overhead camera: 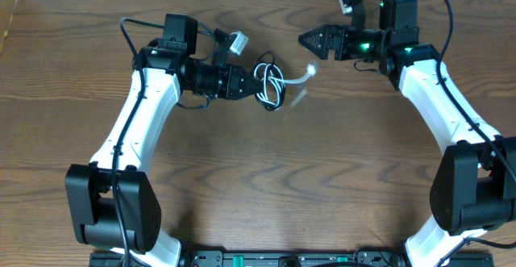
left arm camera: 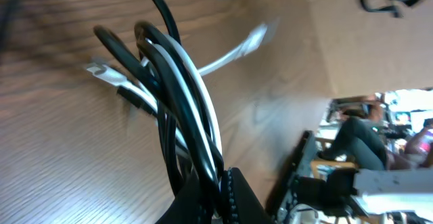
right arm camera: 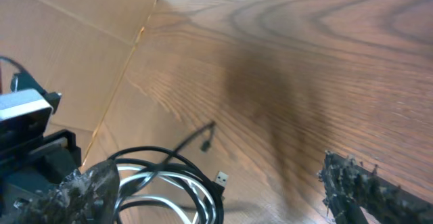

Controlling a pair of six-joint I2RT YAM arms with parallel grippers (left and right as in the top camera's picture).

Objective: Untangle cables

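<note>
Table (overhead camera: pixel 282 178): brown, with dark wavy wood grain throughout. Cables (overhead camera: pixel 270 84), centre of the overhead frame: black loops mixed with white strands. Arm links (overhead camera: pixel 133 122): white, with black joints. Green light (overhead camera: pixel 367 47) noted upper right. Fingers (right arm camera: pixel 365 190) of the right gripper (right arm camera: pixel 220 173): grey, mottled. Cardboard wall (right arm camera: pixel 81 55), upper left of the right wrist view: tan.

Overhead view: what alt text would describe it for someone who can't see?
The left gripper clamps a tangled bundle of black and white cables over a wooden table. The right gripper is open opposite it, holding nothing.
</note>
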